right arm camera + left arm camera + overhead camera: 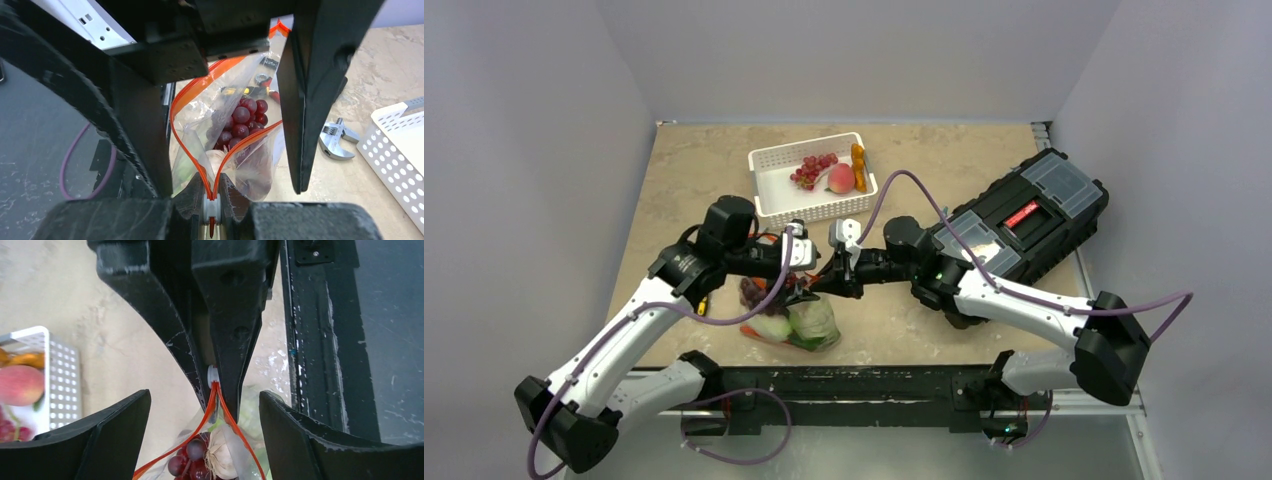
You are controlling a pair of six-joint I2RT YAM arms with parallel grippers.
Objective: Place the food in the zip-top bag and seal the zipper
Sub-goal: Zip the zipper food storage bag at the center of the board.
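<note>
The zip-top bag (789,320) lies near the table's front with light green cabbage (814,322) and dark purple grapes (240,117) inside; a white oval piece (222,457) shows beside the grapes. Its red-orange zipper (190,90) gapes open in a V. My right gripper (213,182) is shut on the zipper's small white tab (212,207) at one end of the mouth, also seen in the left wrist view (213,376). My left gripper (205,400) is wide open, one finger on each side of the bag mouth. Red grapes (812,170), peach (841,178) and carrot (858,167) lie in the basket.
The white slotted basket (774,195) stands behind the bag. A black toolbox (1024,220) lies at the right. A wrench (337,140) and screwdrivers (260,90) lie on the table by the bag. The table's black front rail (325,340) runs close by.
</note>
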